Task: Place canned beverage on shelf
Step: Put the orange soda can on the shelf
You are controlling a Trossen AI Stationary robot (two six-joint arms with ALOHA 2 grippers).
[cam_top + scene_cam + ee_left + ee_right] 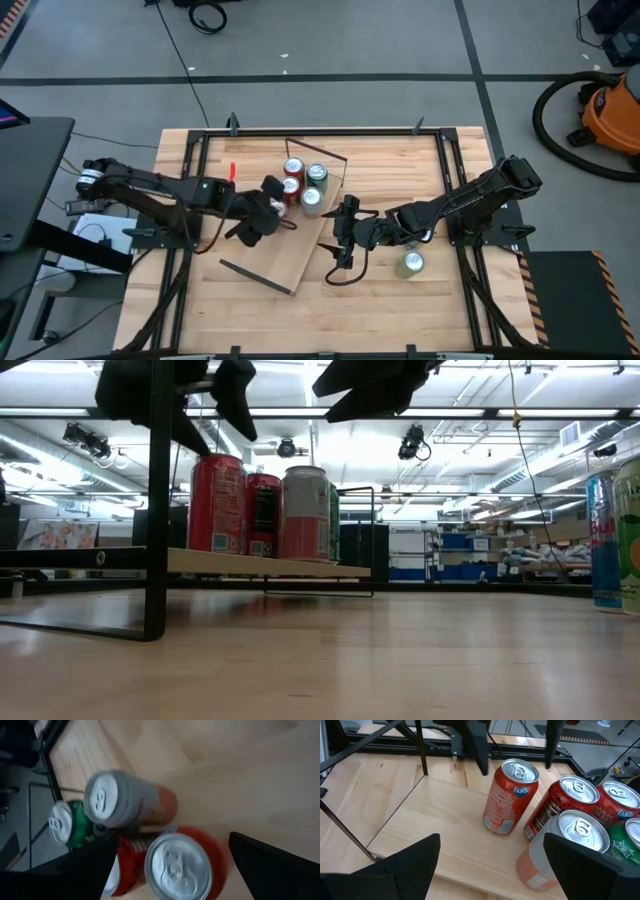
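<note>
The shelf's (290, 235) far end is blocked by clustered cans (303, 186); its near end toward the counter's (400, 320) front edge is left open.

Workshop floor surrounds butcher-block table (400, 320)
An orange shop vacuum (610, 115) sits beside it, black cables (208, 15) trail across grey floor, ceiling lights (300, 412) glow overhead

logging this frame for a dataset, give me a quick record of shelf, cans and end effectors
shelf: light-wood plank, angled on the table
cans on shelf: five, upright, clustered at one end
green can: upright on the table, off the shelf
left end effector: open, above the cluster
right end effector: open, empty, facing the cans
</note>
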